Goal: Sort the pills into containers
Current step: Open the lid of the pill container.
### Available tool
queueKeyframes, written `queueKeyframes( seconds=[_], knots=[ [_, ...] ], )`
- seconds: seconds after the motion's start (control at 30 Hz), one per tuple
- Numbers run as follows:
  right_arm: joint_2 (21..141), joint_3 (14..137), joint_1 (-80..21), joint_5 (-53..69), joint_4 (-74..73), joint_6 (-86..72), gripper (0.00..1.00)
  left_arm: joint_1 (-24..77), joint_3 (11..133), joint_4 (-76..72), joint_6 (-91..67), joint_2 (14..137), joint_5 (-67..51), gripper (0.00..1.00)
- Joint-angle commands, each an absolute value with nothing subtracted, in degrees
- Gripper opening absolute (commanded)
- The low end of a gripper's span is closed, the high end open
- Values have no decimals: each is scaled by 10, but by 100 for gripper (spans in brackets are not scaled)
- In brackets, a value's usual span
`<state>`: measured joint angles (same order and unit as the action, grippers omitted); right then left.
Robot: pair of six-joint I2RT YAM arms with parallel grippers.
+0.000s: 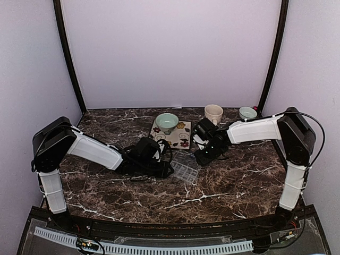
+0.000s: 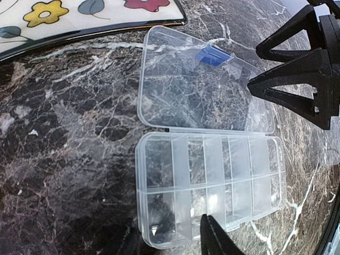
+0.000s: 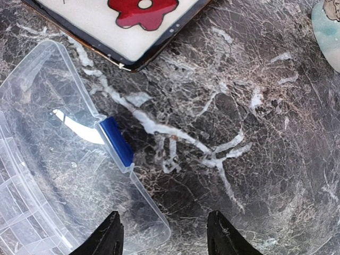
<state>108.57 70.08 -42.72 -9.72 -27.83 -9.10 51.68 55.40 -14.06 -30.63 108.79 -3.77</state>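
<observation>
Spanning the enclosure wall to wall, the dark marble table [image 1: 228,186] shows bare stone from 4 to 8 o'clock of its centre, down to the near edge. The left arm [image 1: 95,151] reaches in from 10 o'clock and the right arm [image 1: 255,130] from 2 o'clock; both converge at centre.

The flowered tray [image 1: 178,135] lies at 12 o'clock of centre and carries a green bowl [image 1: 167,122]. The pill box [image 1: 186,171] lies flat at centre. Its lid [image 2: 196,85] is folded fully open onto the table, at 12 o'clock of the base in the left wrist view. The lid's far corner is near the tray's edge, with a strip of marble between them. The compartments [image 2: 210,186] run in two rows, open upward; whether any holds pills cannot be told.

A cream cup [image 1: 213,113] stands at 1 o'clock near the far wall. A small bowl [image 1: 247,112] stands at 2 o'clock, close behind the right arm.

The left end effector [image 2: 175,241] is partly open over the box's near edge at 6 o'clock and grips nothing; contact with the box cannot be told. The right end effector [image 3: 164,236] is likewise parted with nothing between its fingers. It hangs over the lid's free corner, with marble showing from 12 to 4 o'clock of it. A blue clasp [image 3: 117,141] sits midway along the lid's free edge.
</observation>
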Motion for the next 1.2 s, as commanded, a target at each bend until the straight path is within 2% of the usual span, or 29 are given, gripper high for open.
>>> queueKeyframes(
  seconds=[0.0, 0.83, 1.17],
  knots=[
    [1089, 690, -422, -103, -272, -99, 54, 522, 562, -101, -294, 1090, -22, 42],
    [1008, 694, -432, -99, -272, -103, 57, 522, 592, -68, -272, 1001, 30, 48],
    [935, 708, -457, -136, -276, -117, 60, 522, 588, -38, -251, 877, 91, 51]
  ],
)
